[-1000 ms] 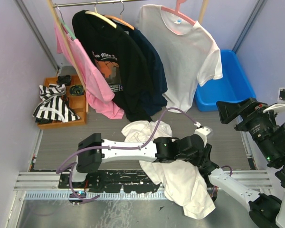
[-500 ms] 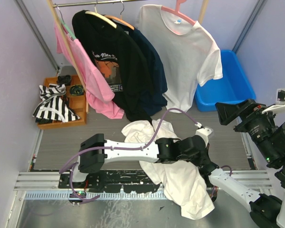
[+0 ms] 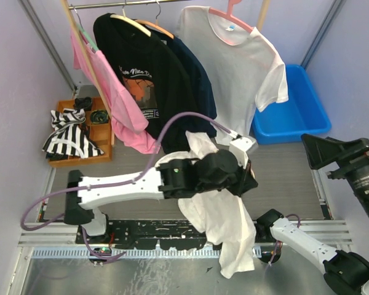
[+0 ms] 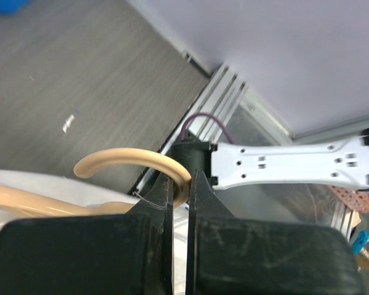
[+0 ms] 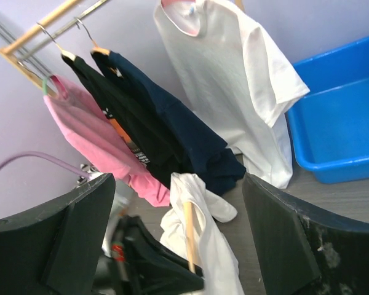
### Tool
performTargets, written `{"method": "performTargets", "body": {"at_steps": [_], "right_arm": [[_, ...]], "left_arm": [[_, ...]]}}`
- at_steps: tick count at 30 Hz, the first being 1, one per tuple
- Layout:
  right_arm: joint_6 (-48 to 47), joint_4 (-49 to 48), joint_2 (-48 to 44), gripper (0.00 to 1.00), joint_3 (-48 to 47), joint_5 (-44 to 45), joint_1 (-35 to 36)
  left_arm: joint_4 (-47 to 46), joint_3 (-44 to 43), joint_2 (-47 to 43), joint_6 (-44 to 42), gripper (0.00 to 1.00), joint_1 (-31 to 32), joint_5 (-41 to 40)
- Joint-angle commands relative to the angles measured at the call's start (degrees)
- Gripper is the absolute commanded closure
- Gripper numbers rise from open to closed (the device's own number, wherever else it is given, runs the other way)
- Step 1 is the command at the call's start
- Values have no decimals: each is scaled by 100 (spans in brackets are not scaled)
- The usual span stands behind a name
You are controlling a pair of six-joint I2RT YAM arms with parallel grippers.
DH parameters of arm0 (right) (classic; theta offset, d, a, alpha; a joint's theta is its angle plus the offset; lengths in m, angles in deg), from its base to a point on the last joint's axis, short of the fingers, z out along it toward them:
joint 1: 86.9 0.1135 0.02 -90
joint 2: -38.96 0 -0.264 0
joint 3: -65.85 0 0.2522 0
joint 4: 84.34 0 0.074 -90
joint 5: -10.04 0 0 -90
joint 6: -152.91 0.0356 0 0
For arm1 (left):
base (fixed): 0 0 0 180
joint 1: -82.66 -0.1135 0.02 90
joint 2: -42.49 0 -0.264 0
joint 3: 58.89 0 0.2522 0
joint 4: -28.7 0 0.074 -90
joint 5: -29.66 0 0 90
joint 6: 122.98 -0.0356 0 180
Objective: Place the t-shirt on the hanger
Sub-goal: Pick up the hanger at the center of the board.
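Note:
My left gripper (image 3: 234, 175) is shut on the tan curved hook (image 4: 129, 158) of the wooden hanger. It holds the hanger above the table's middle. The plain white t-shirt (image 3: 220, 215) is draped over the hanger and hangs bunched below the gripper, down past the front rail. In the right wrist view one wooden hanger arm (image 5: 189, 236) shows inside the t-shirt (image 5: 212, 258). The left fingers (image 4: 157, 196) pinch the hook at its bend. My right gripper (image 3: 325, 153) is open and empty at the right, apart from the shirt, and faces it (image 5: 177, 178).
A clothes rail (image 3: 120, 3) at the back holds a pink t-shirt (image 3: 114, 101), a black shirt (image 3: 141, 74), a navy shirt (image 3: 197, 86) and a white t-shirt on a pink hanger (image 3: 240, 67). A blue bin (image 3: 295, 107) is back right. A wooden tray (image 3: 101, 132) with striped cloth (image 3: 67, 132) is at the left.
My left arm has raised the hanger and t-shirt up and toward the back; the shirt's lower part still lies on the table. My right gripper has drawn back to the right.

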Motion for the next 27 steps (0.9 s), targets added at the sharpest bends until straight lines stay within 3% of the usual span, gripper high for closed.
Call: {"method": "performTargets", "body": {"at_steps": [1, 7, 14, 16, 21, 27], "right_arm": [[-86, 116, 261, 11, -613, 34, 29], [-198, 305, 427, 11, -985, -190, 34], [-283, 137, 770, 12, -1062, -1327, 33], [-277, -2, 841, 13, -1072, -1654, 34], [-349, -412, 1013, 15, -916, -2409, 28], [-492, -941, 1104, 17, -515, -3213, -125]], "left_arm": [[663, -726, -593, -801, 100, -108, -462], [1485, -2388, -512, -1472, 100, -240, -432], [2464, -5911, 634, -2068, 100, -321, -174], [2421, -6420, 821, -2166, 100, -325, -184], [1298, -5086, 97, -2198, 100, -342, -285], [1550, -5446, 316, -2186, 100, -353, -364]]}}
